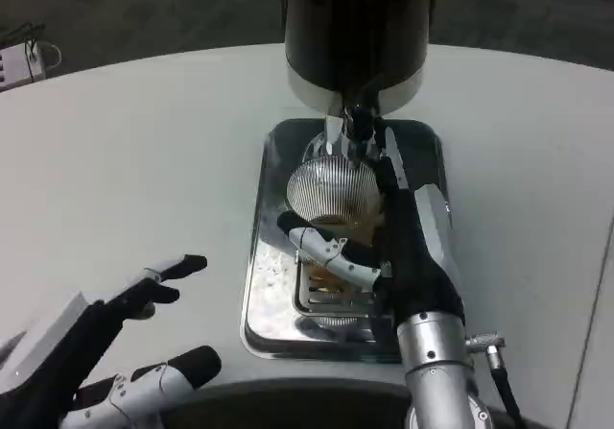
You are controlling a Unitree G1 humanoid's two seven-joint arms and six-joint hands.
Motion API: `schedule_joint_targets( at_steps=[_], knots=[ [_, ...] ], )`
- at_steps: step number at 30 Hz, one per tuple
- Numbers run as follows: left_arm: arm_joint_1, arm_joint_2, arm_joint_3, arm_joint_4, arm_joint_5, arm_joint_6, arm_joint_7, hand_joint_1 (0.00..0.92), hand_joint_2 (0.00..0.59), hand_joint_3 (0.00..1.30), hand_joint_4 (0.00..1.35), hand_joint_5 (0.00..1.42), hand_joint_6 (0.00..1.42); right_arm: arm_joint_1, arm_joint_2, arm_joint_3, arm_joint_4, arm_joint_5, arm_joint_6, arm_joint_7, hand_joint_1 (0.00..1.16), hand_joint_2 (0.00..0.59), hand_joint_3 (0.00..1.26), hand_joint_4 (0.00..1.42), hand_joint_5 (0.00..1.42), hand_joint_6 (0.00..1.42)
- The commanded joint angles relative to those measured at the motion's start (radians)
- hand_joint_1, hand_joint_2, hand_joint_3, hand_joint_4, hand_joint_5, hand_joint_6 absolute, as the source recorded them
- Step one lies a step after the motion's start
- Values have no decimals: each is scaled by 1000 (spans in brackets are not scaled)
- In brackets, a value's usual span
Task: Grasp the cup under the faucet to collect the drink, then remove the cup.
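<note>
Two hands over a white, smooth, rounded table. Centre of frame: a shiny metal drip tray, rectangular with rounded corners, mirror-like surface, with a slotted grille set in its lower middle. At the top centre stands a drink dispenser, dark glossy cylinder with a polished silver band at its base; a chrome and black faucet juts down from it over the tray. Directly beneath the faucet sits the cup, clear, round-mouthed, with fine vertical ribbing on its wall; amber-brown liquid shows low inside it. Right hand, at centre right, reaches in from the bottom on a silver forearm; its white and black fingers are open around the cup's near side, not yet closed on it, the black thumb side running up along the cup's right. Left hand, at lower left, lies off the tray, well apart from the cup, fingers spread and holding nothing. Upper left edge: a small pale device with cables, too blurred to identify. A black cable trails beside the right forearm.
</note>
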Motion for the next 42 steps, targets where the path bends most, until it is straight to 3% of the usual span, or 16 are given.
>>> schedule_joint_targets(
  at_steps=[1,24,34,42],
  knots=[
    [-2,13,-20,18,-1,4,-13,0,58,201,146,223,254,18,-2,-6,7,0,-14,-7,792,207,0,0,97,48],
    [-60,30,-84,52,4,41,-20,0,56,201,151,223,268,28,-32,-16,2,11,-21,34,792,207,0,2,110,48],
    [-58,34,-86,55,3,47,-22,0,52,201,155,230,273,11,-22,-5,26,-10,-1,28,792,207,0,20,129,48],
    [-47,43,-74,55,-7,43,-23,0,52,201,162,234,275,-3,3,10,46,-47,37,-13,800,217,0,105,216,132]
  ],
)
